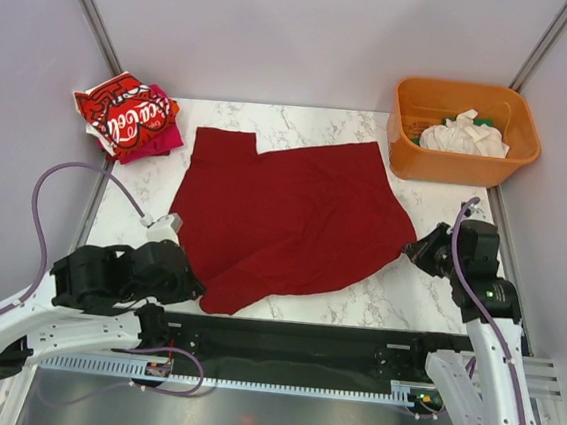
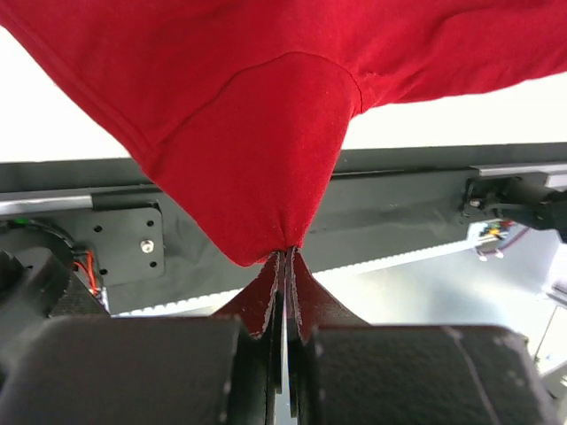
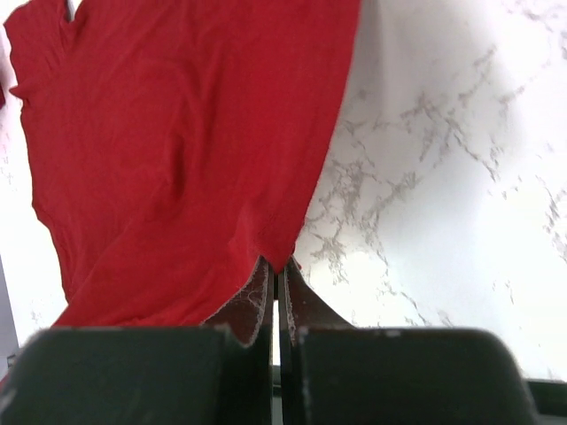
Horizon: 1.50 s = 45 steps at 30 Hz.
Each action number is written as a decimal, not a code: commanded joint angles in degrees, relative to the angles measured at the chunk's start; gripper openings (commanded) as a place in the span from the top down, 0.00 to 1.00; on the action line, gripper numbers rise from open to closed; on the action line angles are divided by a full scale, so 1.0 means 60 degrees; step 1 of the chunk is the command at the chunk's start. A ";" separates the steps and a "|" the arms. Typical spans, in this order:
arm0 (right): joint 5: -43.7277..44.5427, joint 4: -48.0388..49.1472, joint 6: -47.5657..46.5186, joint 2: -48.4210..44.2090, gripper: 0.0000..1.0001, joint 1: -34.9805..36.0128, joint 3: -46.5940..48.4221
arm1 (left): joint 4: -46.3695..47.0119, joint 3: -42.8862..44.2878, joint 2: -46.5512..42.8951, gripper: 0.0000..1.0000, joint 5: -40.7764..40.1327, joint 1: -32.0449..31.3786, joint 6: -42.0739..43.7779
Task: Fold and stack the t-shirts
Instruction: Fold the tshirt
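Fingers [image 2: 259, 305] pinch dark red tee [image 1: 283, 218]; tub [image 1: 448, 168] holds white tee [image 1: 461, 137].

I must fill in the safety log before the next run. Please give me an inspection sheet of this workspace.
Surface: marble-pattern table, partly covered by cloth.
Job's things: dark red t-shirt spread in the middle; bright red lettered t-shirt folded on magenta t-shirt, far left; white t-shirt crumpled in the tub.
Clutter: orange tub, far right corner.
Grippers: left gripper and right gripper each shut on a corner of the dark red t-shirt.
Cables: purple cables run along both arms.
Surroundings: pale walls; metal frame rails; dark beam along the table's front edge.
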 commanded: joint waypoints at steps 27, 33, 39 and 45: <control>0.1490 0.1456 0.0284 0.1975 1.00 -0.0022 0.0501 | -0.0598 0.1850 0.1606 0.98 -0.2714 0.0138 0.1800; 0.1372 0.2468 0.0109 0.3868 1.00 -0.0036 0.1013 | 0.2052 0.2850 0.3072 0.98 -0.1067 0.3526 0.6166; 0.1593 0.2952 0.0035 0.4792 1.00 -0.0036 0.1526 | 0.3632 0.2617 0.4537 0.98 0.1836 0.6812 0.8455; 0.1578 0.3215 -0.0082 0.5685 1.00 -0.0037 0.1952 | 0.4222 0.2513 0.5167 0.98 0.2395 0.8177 0.8866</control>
